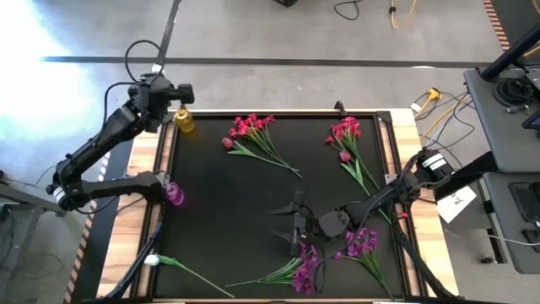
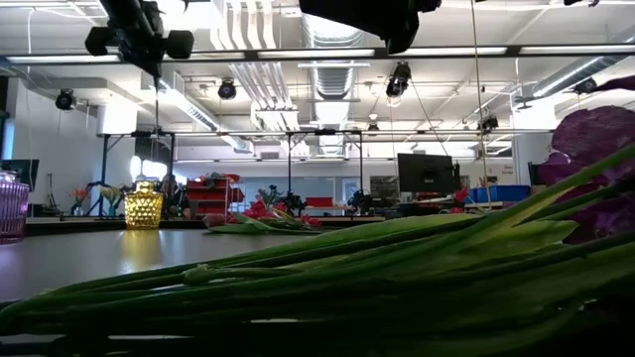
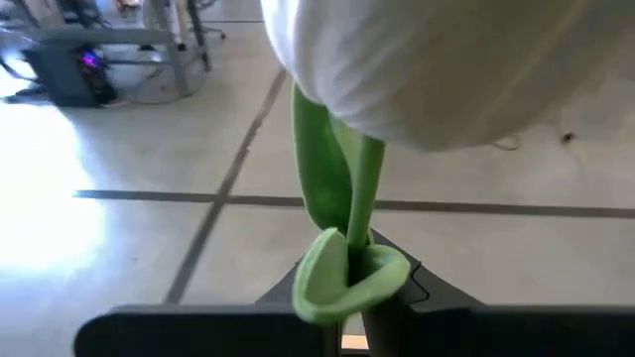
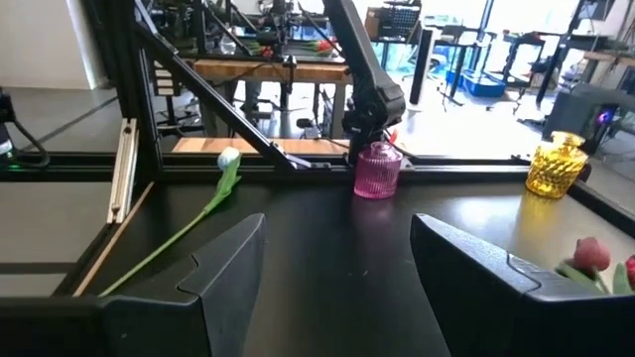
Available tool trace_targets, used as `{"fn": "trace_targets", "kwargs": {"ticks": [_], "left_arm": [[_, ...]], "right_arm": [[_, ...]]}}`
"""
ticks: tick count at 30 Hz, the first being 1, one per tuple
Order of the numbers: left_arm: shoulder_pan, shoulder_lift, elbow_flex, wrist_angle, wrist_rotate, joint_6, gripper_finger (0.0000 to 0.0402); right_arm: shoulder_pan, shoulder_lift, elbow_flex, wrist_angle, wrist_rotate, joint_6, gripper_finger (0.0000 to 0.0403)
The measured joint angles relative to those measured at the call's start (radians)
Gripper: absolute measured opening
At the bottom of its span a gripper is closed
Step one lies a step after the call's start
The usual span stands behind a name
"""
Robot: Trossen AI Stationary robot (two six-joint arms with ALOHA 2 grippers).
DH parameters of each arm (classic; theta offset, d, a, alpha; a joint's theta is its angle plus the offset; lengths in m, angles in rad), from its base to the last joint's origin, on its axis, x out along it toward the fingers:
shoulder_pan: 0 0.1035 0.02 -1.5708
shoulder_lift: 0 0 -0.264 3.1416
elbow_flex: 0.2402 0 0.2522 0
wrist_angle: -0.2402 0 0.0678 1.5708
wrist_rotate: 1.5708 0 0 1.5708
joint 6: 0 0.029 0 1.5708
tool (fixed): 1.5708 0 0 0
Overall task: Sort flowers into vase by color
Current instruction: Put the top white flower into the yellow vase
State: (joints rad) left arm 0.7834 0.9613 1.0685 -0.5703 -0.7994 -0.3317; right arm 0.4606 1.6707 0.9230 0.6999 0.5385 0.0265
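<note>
My left gripper (image 1: 175, 95) is clenched on a white tulip (image 3: 446, 59) — stem running straight from my fingers, bloom outward; only my wrist shows it. My right gripper (image 1: 297, 226) hangs released, facing nine o'clock.

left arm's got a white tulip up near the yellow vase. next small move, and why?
Probably lower the left gripper so the stem drops into the yellow vase. It is shut on a white tulip, held above the table's far left corner next to that vase. The right gripper waits open over the mat by the purple flowers.
</note>
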Motion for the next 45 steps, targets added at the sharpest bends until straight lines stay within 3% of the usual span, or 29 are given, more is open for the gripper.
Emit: {"fn": "trace_targets", "kwargs": {"ticks": [10,34,40,45], "left_arm": [[-0.001,0.060,-0.004,-0.006,-0.119,-0.004,0.0001],[-0.005,0.104,0.001,-0.055,-0.074,-0.100,0.0006],[-0.005,0.123,0.001,-0.121,-0.092,-0.088,0.0059],[-0.005,0.146,0.070,-0.313,-0.036,-0.126,0.0134]], "right_arm": [[0.000,0.000,0.000,-0.011,0.000,0.000,0.0244],[-0.001,0.000,-0.001,-0.024,0.003,0.026,0.0244],[-0.001,0.000,-0.001,-0.081,0.003,0.086,0.0244],[-0.003,0.000,-0.001,-0.090,0.003,0.086,0.0244]]}}
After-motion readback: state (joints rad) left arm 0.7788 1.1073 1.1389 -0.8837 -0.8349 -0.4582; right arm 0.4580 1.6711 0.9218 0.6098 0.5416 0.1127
